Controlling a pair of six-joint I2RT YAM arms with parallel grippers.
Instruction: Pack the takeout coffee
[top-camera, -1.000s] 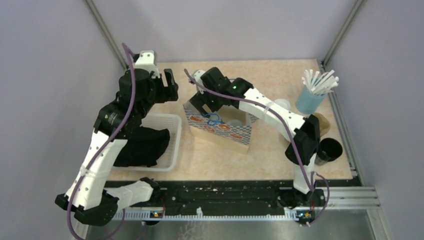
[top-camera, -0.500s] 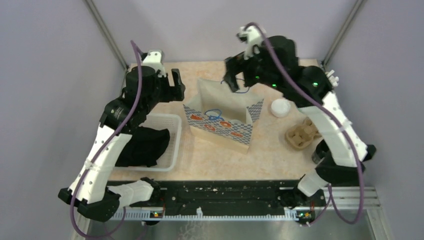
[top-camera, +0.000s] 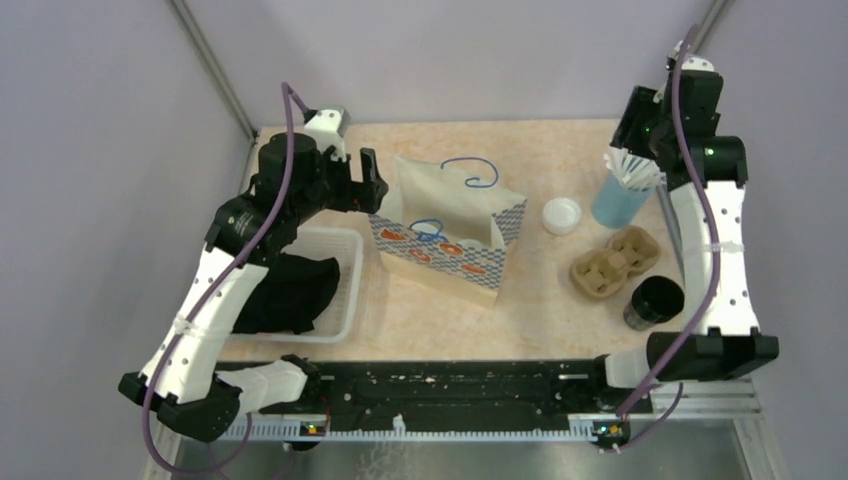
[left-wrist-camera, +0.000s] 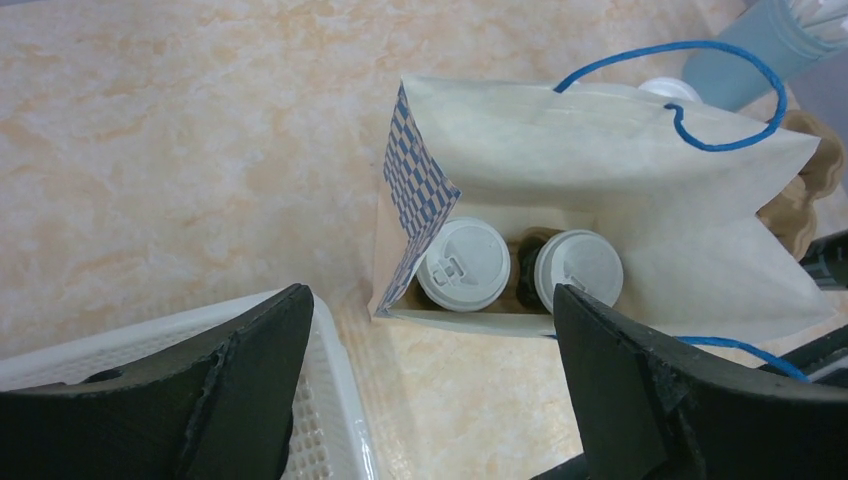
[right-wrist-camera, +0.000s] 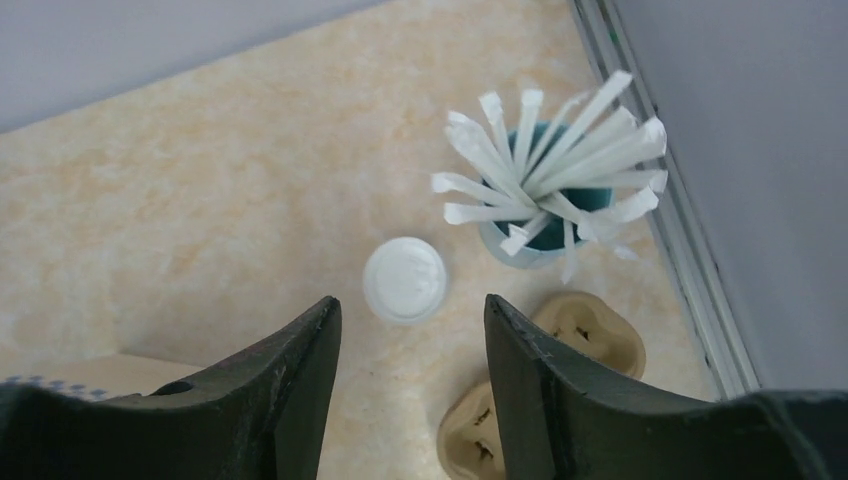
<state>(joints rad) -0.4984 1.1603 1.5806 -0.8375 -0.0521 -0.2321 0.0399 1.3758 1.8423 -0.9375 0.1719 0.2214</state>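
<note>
Pale marbled tabletop (top-camera: 545, 295) fills a grey-walled cell. Straight below the left pincer (left-wrist-camera: 432, 305), whose fingers stand spread wide with nothing between them, the two small dark-sided takeaway cups (left-wrist-camera: 463, 264) with pale round lids stand side by side. They sit inside the white paper bag (left-wrist-camera: 600, 160) with blue checked sides and blue cord handles. The right pincer (right-wrist-camera: 410, 303), about half spread and empty, hangs over a loose flat white lid (right-wrist-camera: 404, 280), with a blue cup of paper-wrapped straws (right-wrist-camera: 540, 190) ahead and to its right.

As I judge it, a descent by the left pincer could snag the bag's checked edge and tip the unbraced cups. A drop by the right could topple the straws.

Only the left wrist view shows the cups clearly. From above the bag's walls partly hide them, and the right wrist view catches just a corner of the bag.
</note>
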